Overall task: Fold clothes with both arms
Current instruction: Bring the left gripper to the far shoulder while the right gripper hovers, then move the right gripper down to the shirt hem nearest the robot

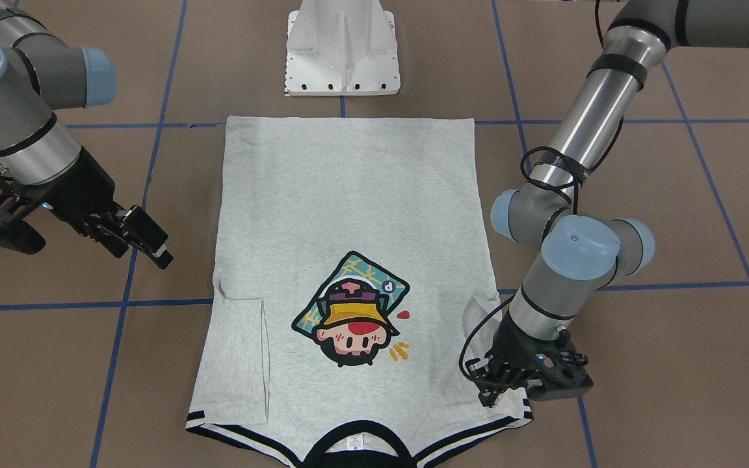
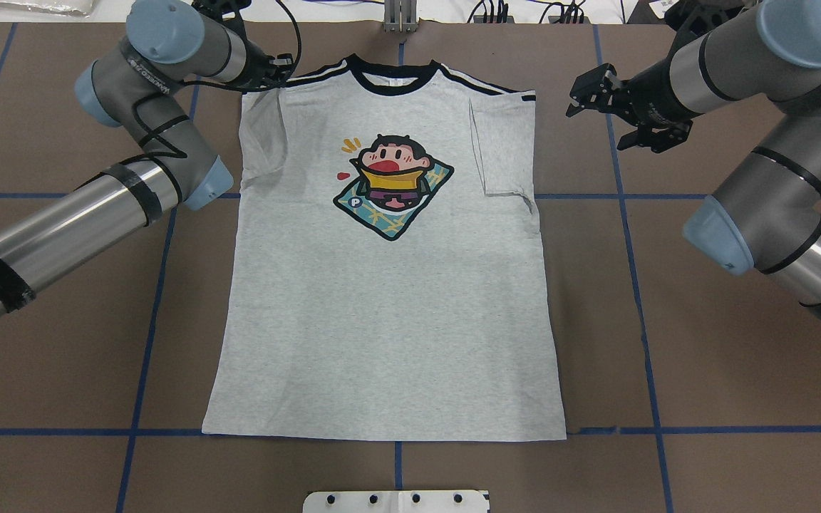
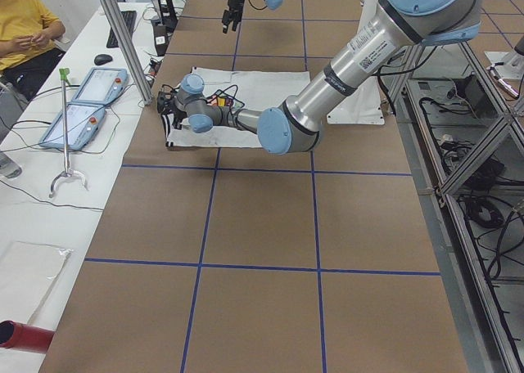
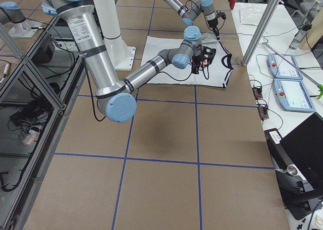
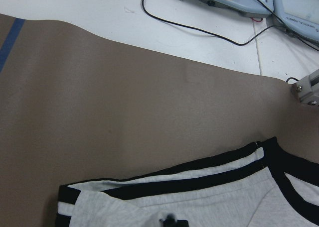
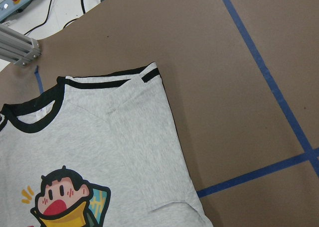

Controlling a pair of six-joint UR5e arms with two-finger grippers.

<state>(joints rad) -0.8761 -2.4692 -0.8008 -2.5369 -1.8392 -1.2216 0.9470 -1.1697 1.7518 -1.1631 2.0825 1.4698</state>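
The grey T-shirt (image 2: 382,306) lies flat, print up, collar at the far edge, with both sleeves folded inward. It also shows in the front view (image 1: 348,195). My left gripper (image 2: 279,71) is low at the shirt's striped left shoulder (image 5: 199,184). Its fingertips (image 5: 169,221) are closed together on the grey cloth there. That same left gripper (image 1: 488,390) is at the front view's lower right. My right gripper (image 2: 599,117) hangs open above bare table, a short way outside the right shoulder (image 6: 149,75), holding nothing. The front view has this right gripper (image 1: 140,250) on its left.
The white pedestal base (image 1: 342,52) stands just behind the hem. Blue tape lines (image 2: 631,249) cross the brown table. Teach pendants (image 3: 82,103) and cables lie on the white bench beyond the collar, where a person (image 3: 24,21) sits.
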